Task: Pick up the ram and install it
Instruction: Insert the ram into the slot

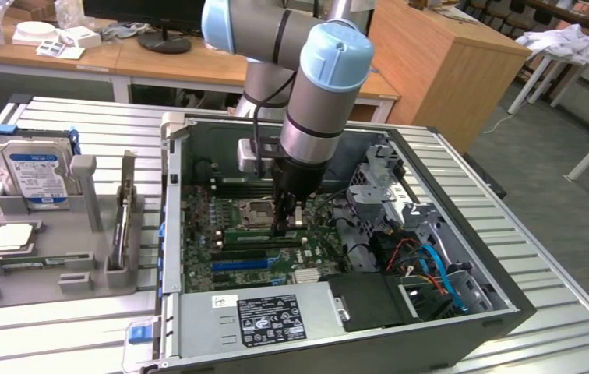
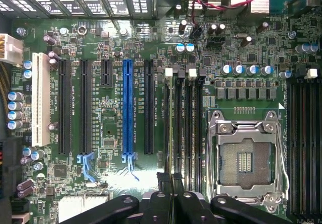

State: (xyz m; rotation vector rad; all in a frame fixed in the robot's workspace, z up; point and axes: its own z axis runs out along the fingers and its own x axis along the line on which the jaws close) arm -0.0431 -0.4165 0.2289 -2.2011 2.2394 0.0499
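On the install step. Hovering low inside the computer case with fingers clenched, seemingly pinching the ram edge-on, though hard to make out, just above the memory slots beside the open processor socket. Needs squaring with one slot, then a straight, even push down.

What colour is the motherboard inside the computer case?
Green; the motherboard shows best in the wrist view.
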